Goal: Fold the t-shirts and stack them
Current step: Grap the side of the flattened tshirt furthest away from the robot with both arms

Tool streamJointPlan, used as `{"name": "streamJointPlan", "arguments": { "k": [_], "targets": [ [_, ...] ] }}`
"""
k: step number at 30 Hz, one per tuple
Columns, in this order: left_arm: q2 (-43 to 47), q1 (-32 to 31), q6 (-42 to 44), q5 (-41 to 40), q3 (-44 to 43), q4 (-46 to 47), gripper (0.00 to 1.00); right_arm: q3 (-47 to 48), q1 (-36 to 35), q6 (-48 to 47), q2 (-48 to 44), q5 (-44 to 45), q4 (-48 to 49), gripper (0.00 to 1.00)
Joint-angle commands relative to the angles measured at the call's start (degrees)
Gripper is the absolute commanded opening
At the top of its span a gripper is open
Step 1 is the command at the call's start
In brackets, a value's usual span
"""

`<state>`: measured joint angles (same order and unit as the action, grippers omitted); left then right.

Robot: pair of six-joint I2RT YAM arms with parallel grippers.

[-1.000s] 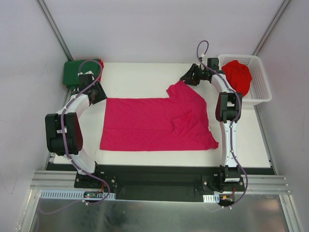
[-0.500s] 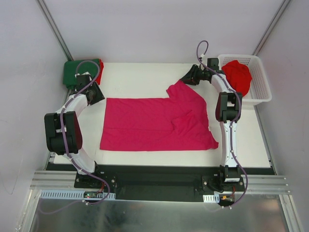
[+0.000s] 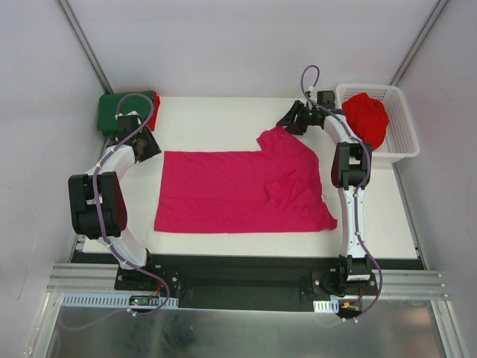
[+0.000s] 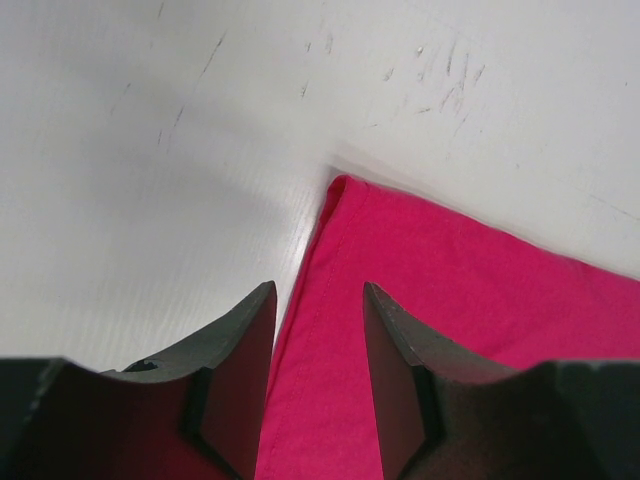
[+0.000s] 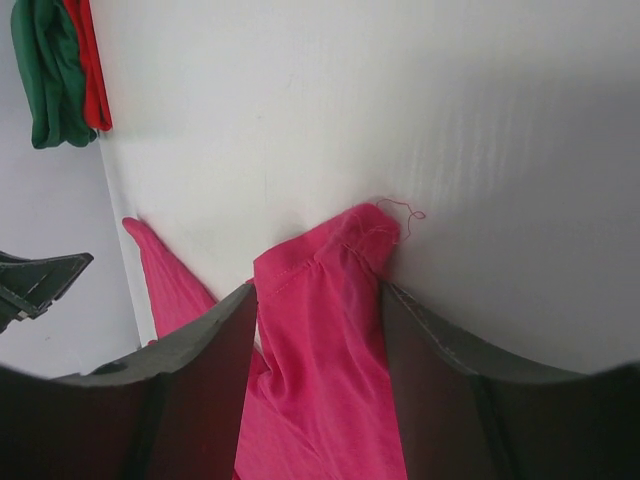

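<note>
One magenta t-shirt (image 3: 238, 190) lies spread flat on the white table (image 3: 216, 119), unmoved since a second ago — only the arms have crept slightly. The basket (image 3: 406, 138) at far right holds a red t-shirt (image 3: 367, 115); a folded green t-shirt (image 3: 115, 112) sits at the far-left corner. The left gripper (image 4: 318, 295) stands spread over the magenta shirt's far-left corner; the right gripper (image 5: 318, 290) — also spread — straddles its far sleeve, pinching nothing.
</note>
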<state>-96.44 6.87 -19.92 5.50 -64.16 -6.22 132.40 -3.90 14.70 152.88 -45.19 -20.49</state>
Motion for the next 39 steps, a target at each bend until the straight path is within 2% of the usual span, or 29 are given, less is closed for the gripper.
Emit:
{"name": "streamJointPlan", "arguments": {
  "k": [1,9,10,14,16,19,27,32,39],
  "targets": [
    [-0.15,0.68,0.68,0.22,-1.67,1.47,0.4,0.49,-0.14,0.94,0.4,5.54,-1.57,0.56],
    [-0.24,0.77,0.59,0.48,-1.84,1.39,0.39,0.67,-0.23,1.12,0.75,6.08,-2.62,0.55],
    [-0.32,0.77,0.59,0.57,-1.84,1.47,0.39,0.67,-0.23,1.03,0.84,5.73,-2.71,0.52],
    [-0.32,0.95,0.67,0.57,-1.84,1.47,0.38,0.4,-0.23,0.86,0.67,4.85,-2.8,0.23],
    [-0.32,1.12,0.59,0.65,-1.76,1.47,0.38,0.23,-0.23,0.77,0.75,4.76,-2.8,0.12],
    [-0.41,1.21,0.94,0.48,-1.76,1.47,0.4,0.23,-0.23,0.77,0.67,4.5,-2.63,0.01],
    [-4.62,1.3,3.05,1.09,-5.0,1.03,0.59,0.14,-0.23,0.68,0.58,4.32,-2.71,0.01],
    [-8.84,1.3,3.4,2.32,-8.61,0.68,0.59,-0.12,-0.05,0.68,0.58,4.15,-2.62,0.01],
    [-13.94,1.3,2.52,4.87,-12.56,0.51,0.46,-0.3,0.03,0.94,0.58,3.97,-2.27,0.01]
  ]
}}
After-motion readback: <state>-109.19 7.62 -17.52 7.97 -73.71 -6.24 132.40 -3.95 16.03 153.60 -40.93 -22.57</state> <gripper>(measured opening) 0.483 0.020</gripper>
